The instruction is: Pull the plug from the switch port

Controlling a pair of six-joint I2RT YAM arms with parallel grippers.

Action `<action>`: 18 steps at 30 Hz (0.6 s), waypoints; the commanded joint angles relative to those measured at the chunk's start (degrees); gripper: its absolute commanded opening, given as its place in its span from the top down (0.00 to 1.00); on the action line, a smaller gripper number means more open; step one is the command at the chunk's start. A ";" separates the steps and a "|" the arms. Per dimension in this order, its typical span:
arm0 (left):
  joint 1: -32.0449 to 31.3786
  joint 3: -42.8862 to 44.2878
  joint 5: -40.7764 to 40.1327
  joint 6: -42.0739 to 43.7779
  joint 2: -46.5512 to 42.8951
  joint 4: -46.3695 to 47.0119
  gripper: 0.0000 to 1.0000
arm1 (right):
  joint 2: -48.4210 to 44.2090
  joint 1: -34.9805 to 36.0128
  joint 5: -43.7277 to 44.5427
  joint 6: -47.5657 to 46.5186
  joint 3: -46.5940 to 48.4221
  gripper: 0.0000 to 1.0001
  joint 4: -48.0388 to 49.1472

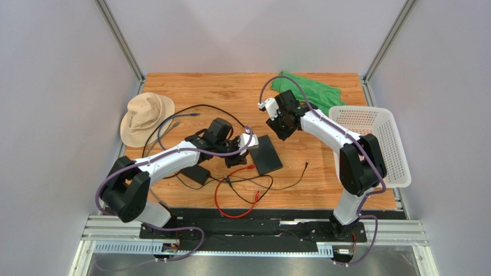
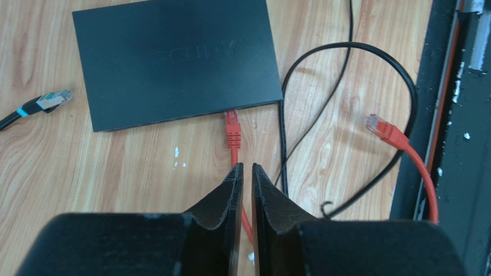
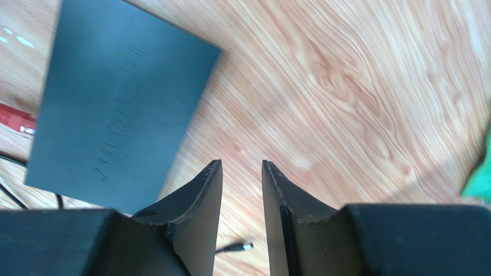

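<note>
While the right gripper [image 3: 242,167] hangs empty, fingers apart, the left gripper [image 2: 246,172] has fingers almost together over the red cable [image 2: 234,154] — gripping or not, I cannot tell — behind the likely light, stiff plug [image 2: 232,126] in the switch port [image 2: 230,110], mid-table [image 2: 115,172] facing its left side; the plug's body looks the better hold.

On the wooden table [image 1: 196,92], the flat black rectangular switch box [image 1: 268,154] lies centrally; a red plug [image 2: 232,123] sits in its left edge. The tan cloth hat [image 1: 147,118] lies rear-left, the green cloth [image 1: 305,89] rear-right, the white perforated plastic basket [image 1: 371,144] at the right edge.
</note>
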 commanded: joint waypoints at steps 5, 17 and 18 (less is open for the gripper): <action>-3.44 6.21 -1.55 3.46 7.03 -2.38 0.77 | -5.99 -1.90 -2.40 1.50 -2.89 0.63 1.24; -6.34 10.87 -4.19 6.45 13.01 -7.38 0.67 | -5.82 -3.04 -4.07 2.20 -2.80 0.63 0.89; -6.34 11.74 -4.71 6.62 13.36 -7.91 0.65 | -5.82 -3.04 -4.24 2.20 -2.80 0.63 0.98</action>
